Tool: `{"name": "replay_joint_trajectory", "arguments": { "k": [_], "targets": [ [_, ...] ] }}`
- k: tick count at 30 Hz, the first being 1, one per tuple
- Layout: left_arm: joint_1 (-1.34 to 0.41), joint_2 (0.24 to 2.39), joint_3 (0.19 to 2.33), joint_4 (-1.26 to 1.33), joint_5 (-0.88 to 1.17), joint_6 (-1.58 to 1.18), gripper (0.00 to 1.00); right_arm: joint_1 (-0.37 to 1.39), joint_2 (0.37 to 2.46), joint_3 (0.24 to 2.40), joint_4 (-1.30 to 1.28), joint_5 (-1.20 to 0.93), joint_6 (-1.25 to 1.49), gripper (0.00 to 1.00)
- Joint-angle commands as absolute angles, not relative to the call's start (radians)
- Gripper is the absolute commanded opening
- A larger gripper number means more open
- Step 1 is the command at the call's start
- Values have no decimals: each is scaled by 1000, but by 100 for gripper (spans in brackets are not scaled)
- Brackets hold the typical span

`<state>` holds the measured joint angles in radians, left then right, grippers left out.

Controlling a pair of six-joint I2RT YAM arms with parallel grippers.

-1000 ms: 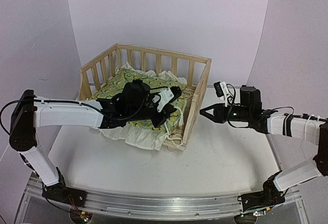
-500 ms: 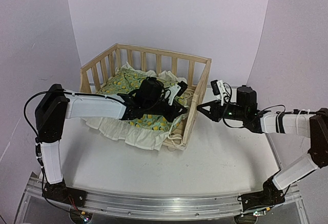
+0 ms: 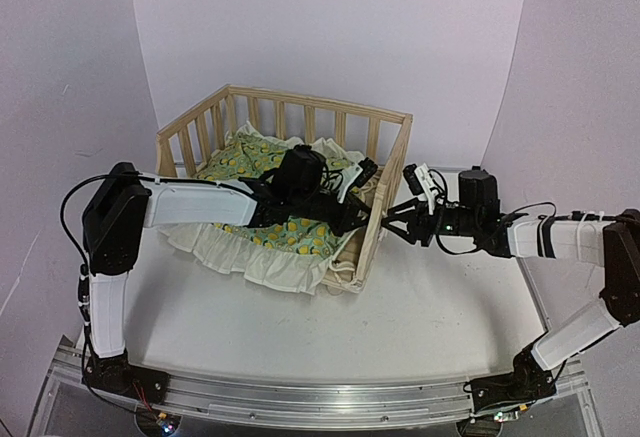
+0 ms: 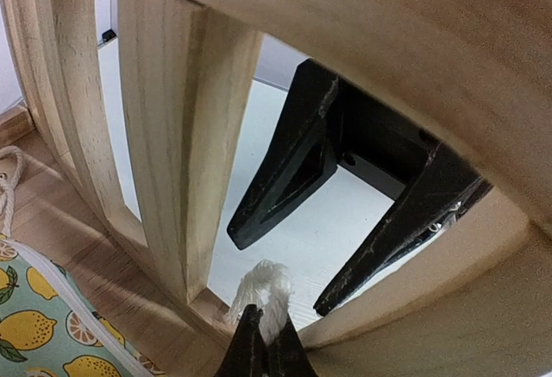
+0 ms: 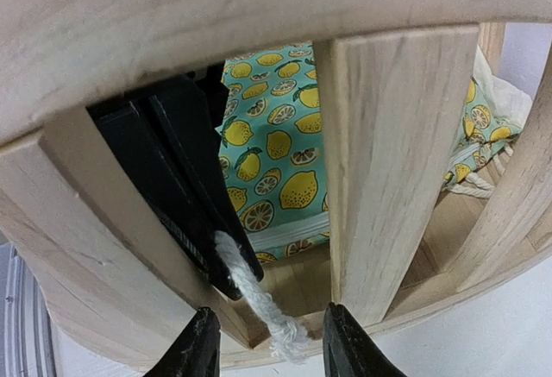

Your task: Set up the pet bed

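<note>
The pet bed (image 3: 318, 103) is a pale pine slatted frame holding a lemon-print cushion (image 3: 250, 160) with a cream ruffle spilling over the low front side. My left gripper (image 3: 366, 221) reaches inside to the right-hand slats, shut on the frayed end of a white rope (image 4: 264, 294) that pokes out through a gap between slats. My right gripper (image 3: 392, 221) waits just outside that side, open. In the right wrist view the rope end (image 5: 263, 308) hangs between its fingertips (image 5: 197, 348), still clamped by the left gripper's black fingers (image 5: 185, 189). Nothing presses on it from the right.
A wide slat (image 5: 395, 161) stands right of the gap. More white rope (image 5: 473, 189) lies on the bed floor by the cushion (image 5: 278, 154). White tabletop (image 3: 430, 307) stretches in front and to the right. Purple walls surround the table.
My left arm carried the rope end rightward to the side slats and through the gap. My right gripper stayed beside the frame and opened wider around the rope end.
</note>
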<state>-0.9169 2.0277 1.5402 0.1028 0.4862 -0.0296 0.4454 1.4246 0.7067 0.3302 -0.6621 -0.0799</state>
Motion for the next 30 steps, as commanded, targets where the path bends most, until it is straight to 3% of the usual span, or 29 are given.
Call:
{"name": "replay_joint_trajectory", "arguments": {
  "k": [1, 6, 9, 11, 13, 16, 18, 21, 23, 24, 26, 30],
  "targets": [
    [-927, 2036, 1600, 113, 570, -24, 0, 447, 1419, 718, 332, -673, -146, 44],
    [-927, 2043, 1609, 111, 618, -31, 0, 447, 1467, 756, 355, -703, -105, 37],
    [-927, 2032, 1596, 112, 624, -32, 0, 447, 1480, 765, 380, -740, -58, 21],
    [-925, 2022, 1586, 110, 629, -28, 0, 446, 1477, 750, 417, -741, -17, 4],
    [-924, 2014, 1577, 107, 624, -26, 0, 446, 1450, 724, 465, -714, 49, 0],
    [-922, 1979, 1543, 101, 578, -35, 13, 446, 1407, 696, 520, -681, 190, 0],
    [-921, 1923, 1482, 106, 505, -38, 30, 448, 1373, 680, 521, -648, 270, 0],
    [-922, 1800, 1348, 147, 389, -31, 44, 449, 1347, 677, 512, -635, 383, 0],
    [-927, 1708, 1255, 171, 334, -22, 70, 455, 1344, 689, 504, -652, 433, 0],
    [-935, 1657, 1205, 192, 298, -15, 76, 463, 1345, 703, 489, -663, 442, 0],
    [-977, 1530, 1095, 225, 239, 53, 81, 482, 1344, 732, 439, -658, 432, 0],
    [-1174, 1334, 803, 434, 61, 300, 82, 500, 1345, 752, 399, -646, 408, 0]
  ]
}}
